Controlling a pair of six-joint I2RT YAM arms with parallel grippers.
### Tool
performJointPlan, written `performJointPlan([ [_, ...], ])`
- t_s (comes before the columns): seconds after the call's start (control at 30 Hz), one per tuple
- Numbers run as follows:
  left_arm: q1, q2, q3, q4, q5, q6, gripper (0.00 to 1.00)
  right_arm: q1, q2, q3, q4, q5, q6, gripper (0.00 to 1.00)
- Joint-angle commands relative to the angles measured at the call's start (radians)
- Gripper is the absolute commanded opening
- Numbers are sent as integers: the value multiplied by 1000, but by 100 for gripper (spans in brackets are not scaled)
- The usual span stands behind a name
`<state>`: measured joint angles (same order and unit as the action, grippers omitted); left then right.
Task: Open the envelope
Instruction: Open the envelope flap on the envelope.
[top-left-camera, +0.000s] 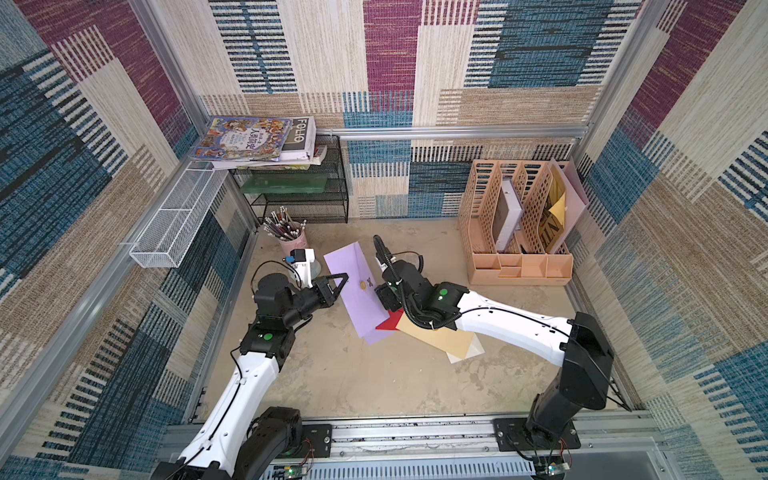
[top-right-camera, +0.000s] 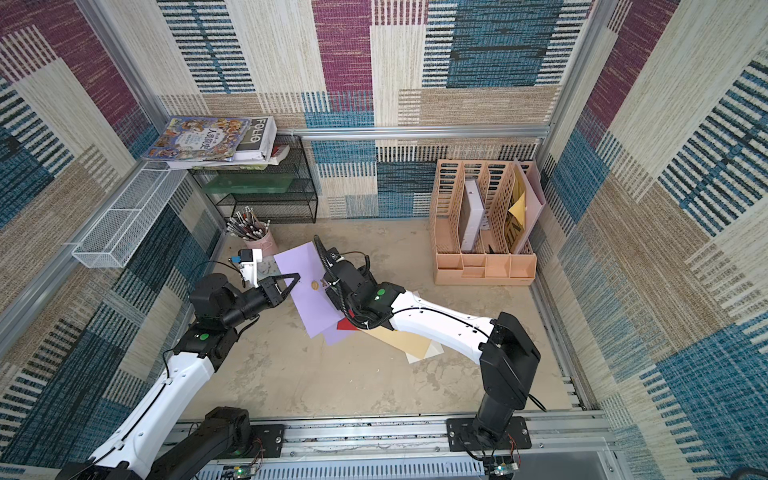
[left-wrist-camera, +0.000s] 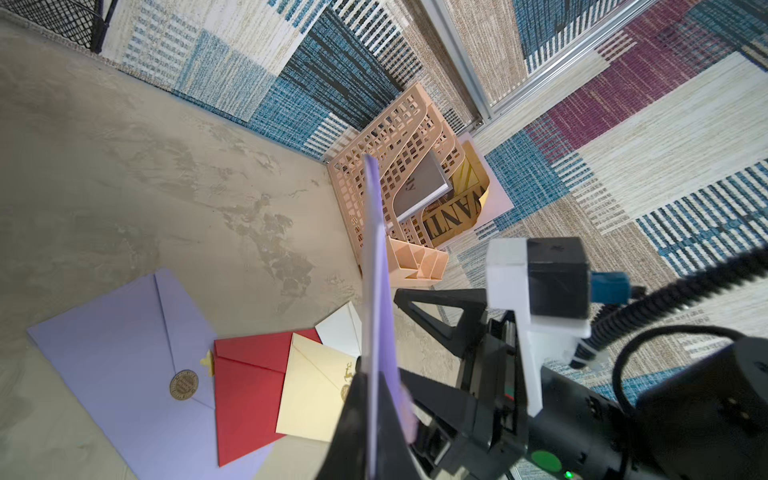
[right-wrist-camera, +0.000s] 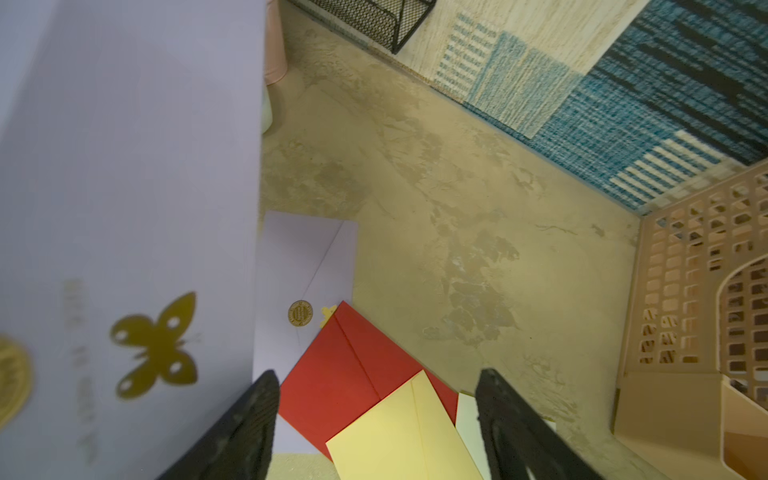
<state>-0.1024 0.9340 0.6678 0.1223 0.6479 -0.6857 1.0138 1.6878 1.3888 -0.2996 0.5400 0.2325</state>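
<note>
Tightly left tool (left-wrist-camera: 376, 386) pinches envelope (left-wrist-camera: 375, 249), right tool (right-wrist-camera: 377, 374) spread

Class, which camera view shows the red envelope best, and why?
The left wrist view: the red envelope shows nearly whole, flap included. The right wrist view shows part of it; both top views show only a small corner.
</note>
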Motion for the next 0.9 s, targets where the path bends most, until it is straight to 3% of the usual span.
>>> performJointPlan([
  [0.0,0,-3,8,-20,-31,-1,0,4,-7,-7,23,100,25,76],
  [0.37,0,0,27,-86,-98,19,0,23,-43,-25,80,34,13,76],
  [0.63,0,11,20,-34,-77,-14,0,61,-53,-49,164,-171,9,74],
  [0.87,0,18,7,-11,-77,-39,0,69,-21,-13,167,-240,1,72],
])
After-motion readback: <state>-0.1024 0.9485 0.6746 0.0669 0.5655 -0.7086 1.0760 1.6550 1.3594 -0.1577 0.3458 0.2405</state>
